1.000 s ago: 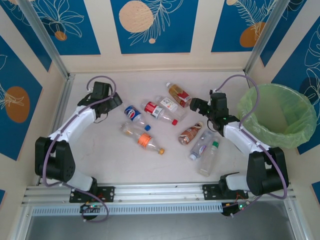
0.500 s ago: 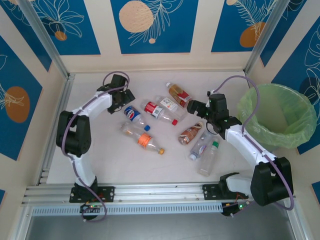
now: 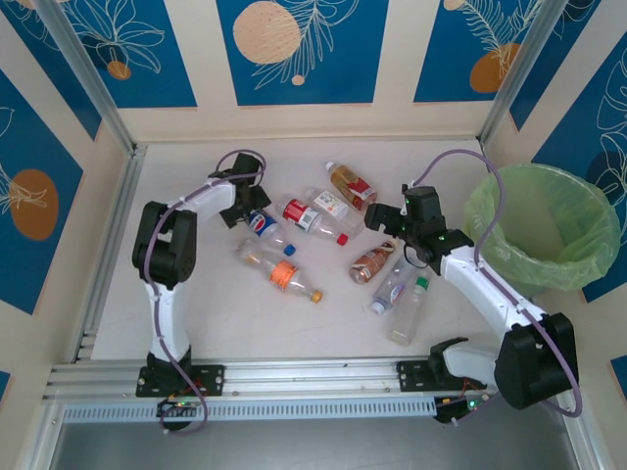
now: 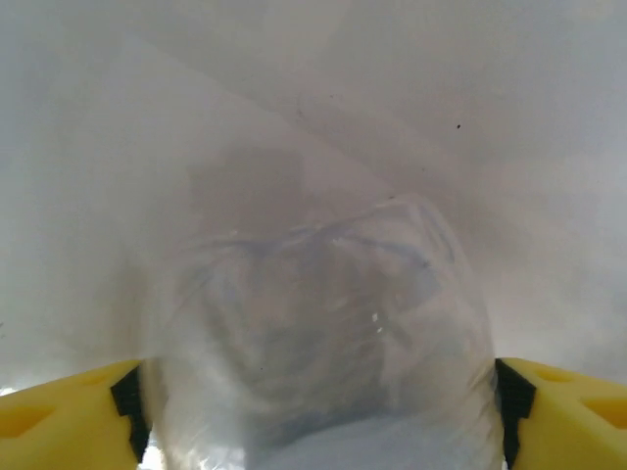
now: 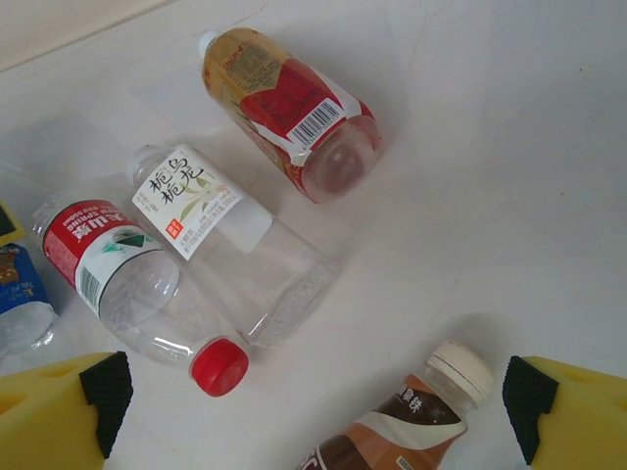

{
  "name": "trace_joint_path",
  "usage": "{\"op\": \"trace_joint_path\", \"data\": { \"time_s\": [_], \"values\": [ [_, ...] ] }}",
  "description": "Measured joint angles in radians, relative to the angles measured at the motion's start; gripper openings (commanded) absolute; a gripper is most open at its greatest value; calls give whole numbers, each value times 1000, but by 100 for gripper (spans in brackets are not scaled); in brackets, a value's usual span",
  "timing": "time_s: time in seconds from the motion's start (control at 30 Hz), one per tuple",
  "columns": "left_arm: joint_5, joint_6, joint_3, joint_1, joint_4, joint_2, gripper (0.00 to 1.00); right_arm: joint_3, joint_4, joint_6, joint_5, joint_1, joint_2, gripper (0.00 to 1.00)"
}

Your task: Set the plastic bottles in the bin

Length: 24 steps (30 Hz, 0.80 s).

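**Left pincer straddling a bottle, bin far across the counter**

The blue-label bottle is lying on its side left of centre, and your left pincer is sitting over its far end. In the wrist view the clear wall is filling the gap right up to the black pads. Whether they are actually pinching it, I cannot tell.

Your right pincer is hanging spread wide over the brown-label bottle, gripping nothing.

The bin is standing at the right edge, well apart from your left arm.

What I am worrying about: the bottle is round and slick (and thin-walled, by the look of it), so an off-centre squeeze is likely to squirt it out sideways. A hold at one end is also likely to let the other end swing down.

Carrying it to the bin means crossing the red-label bottle, the white-label bottle and your right arm's reach, so the two arms are risking a clash.

Open counter is lying near and left. The frame rail is bounding the left side.
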Motion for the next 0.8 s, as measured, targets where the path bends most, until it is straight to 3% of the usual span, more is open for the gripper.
{"op": "trace_joint_path", "data": {
  "time_s": [0.3, 0.6, 0.8],
  "values": [
    [-12, 44, 40, -1, 43, 39, 60, 4, -42, -4, 10, 8, -34, 99],
    [-8, 109, 43, -1, 95, 37, 58, 3, -41, 7, 5, 34, -61, 99],
    [32, 156, 32, -1, 122, -23, 58, -38, 84, 59, -69, 58, -86, 100]
  ]
}}
